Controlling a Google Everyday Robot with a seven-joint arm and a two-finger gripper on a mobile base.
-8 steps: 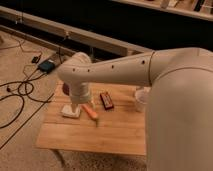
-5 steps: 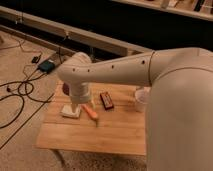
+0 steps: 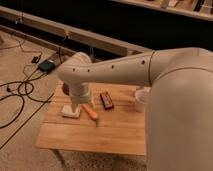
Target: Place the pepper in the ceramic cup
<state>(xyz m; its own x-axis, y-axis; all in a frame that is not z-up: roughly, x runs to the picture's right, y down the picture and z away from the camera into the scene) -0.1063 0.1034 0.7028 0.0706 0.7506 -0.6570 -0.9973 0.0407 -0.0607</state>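
Note:
The orange pepper (image 3: 90, 112) lies on the wooden table (image 3: 105, 134), just right of my gripper (image 3: 71, 110). The gripper points down at the table's left part, its whitish end well above the surface, beside the pepper. The pale ceramic cup (image 3: 141, 100) stands at the right of the table, partly hidden by my big white arm (image 3: 125, 70). The cup is well apart from the pepper and the gripper.
A flat red-and-black block (image 3: 106, 100) lies between pepper and cup. A dark-red edge (image 3: 64, 89) shows behind my wrist. Cables (image 3: 17, 95) and a small dark box (image 3: 47, 65) lie on the floor to the left. A low ledge (image 3: 75, 37) runs behind the table.

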